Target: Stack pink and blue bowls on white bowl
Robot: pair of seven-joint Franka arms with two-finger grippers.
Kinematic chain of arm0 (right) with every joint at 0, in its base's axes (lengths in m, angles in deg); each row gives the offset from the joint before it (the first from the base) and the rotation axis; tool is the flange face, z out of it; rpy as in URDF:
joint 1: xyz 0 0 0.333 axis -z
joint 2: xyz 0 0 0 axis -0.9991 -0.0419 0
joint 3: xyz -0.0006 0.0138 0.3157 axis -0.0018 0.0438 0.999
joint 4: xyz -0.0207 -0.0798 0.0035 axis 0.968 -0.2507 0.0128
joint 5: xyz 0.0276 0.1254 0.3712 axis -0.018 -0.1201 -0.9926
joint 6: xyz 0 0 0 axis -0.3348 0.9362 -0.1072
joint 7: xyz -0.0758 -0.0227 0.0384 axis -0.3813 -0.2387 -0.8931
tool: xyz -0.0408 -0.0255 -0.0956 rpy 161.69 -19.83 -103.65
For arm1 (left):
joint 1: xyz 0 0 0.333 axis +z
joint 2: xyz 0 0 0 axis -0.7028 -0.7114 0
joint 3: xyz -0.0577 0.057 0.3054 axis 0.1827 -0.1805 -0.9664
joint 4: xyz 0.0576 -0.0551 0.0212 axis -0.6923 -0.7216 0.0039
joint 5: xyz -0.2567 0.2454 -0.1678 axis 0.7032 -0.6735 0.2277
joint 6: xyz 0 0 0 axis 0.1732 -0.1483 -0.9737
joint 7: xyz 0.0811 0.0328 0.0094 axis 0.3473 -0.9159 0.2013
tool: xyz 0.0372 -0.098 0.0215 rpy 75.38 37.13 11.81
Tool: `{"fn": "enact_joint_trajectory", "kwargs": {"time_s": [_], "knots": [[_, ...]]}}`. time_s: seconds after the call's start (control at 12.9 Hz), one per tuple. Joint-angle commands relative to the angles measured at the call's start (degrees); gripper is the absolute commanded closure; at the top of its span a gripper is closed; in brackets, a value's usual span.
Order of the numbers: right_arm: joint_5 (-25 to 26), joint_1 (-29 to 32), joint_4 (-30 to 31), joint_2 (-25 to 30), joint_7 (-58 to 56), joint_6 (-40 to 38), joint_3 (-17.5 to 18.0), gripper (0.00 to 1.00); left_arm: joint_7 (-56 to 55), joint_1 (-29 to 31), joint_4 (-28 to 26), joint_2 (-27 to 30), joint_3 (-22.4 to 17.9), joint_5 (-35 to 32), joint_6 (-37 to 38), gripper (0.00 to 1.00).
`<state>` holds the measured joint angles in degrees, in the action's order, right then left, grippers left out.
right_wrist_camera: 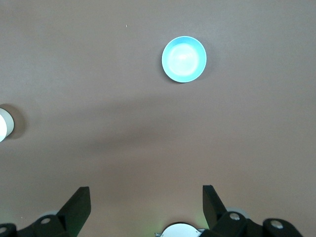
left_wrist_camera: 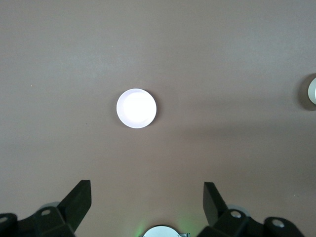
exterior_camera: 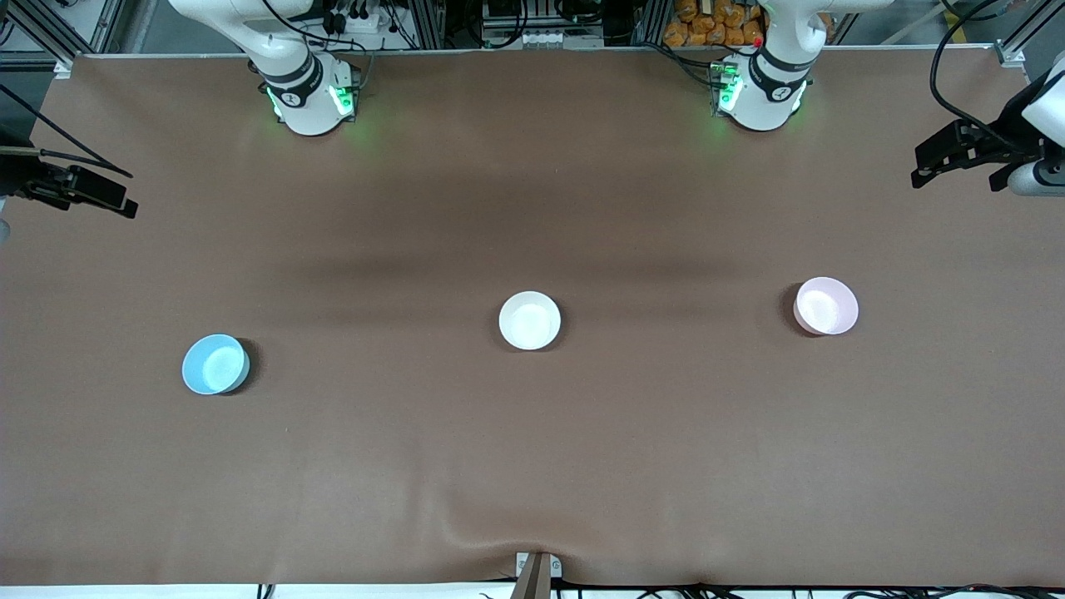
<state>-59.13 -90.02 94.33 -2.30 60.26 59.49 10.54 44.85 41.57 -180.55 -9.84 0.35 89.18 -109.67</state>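
Overall, a brown tabletop (exterior_camera: 532, 449) fills the frame, cables and framing along the top edge. Both pincers, left (left_wrist_camera: 147, 198) and right (right_wrist_camera: 146, 198), hang released, high up. White bowl (exterior_camera: 530, 320) centre, pink bowl (exterior_camera: 825, 306) mid-right, blue bowl (exterior_camera: 215, 364) lower-left.

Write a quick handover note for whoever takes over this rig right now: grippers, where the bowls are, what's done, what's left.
Left gripper: open, empty, high over the table's left-arm end.
Right gripper: open, empty, high over the right-arm end.
Small round plain white bowl: upright, mid-table.
Small round pale pink plastic-looking bowl: upright, alone, toward the left arm's end.
Small round light sky blue bowl: upright, alone, toward the right arm's end, slightly nearer the front camera than the others.
Done: nothing stacked.
Left: place the pink and blue bowls on the white one.
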Motion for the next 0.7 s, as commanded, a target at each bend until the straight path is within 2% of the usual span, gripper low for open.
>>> {"fn": "enact_joint_trajectory", "kwargs": {"time_s": [0.0, 0.62], "knots": [[0.12, 0.49, 0.21, 0.14, -0.56, 0.18, 0.42, 0.0, 0.01, -0.08, 0.69, -0.21, -0.18, 0.83, 0.47, 0.0], [0.12, 0.4, 0.21, 0.05, -0.56, 0.27, 0.42, 0.0, 0.45, 0.27, -0.19, -0.03, -0.18, 1.97, 1.35, 0.0]]}}
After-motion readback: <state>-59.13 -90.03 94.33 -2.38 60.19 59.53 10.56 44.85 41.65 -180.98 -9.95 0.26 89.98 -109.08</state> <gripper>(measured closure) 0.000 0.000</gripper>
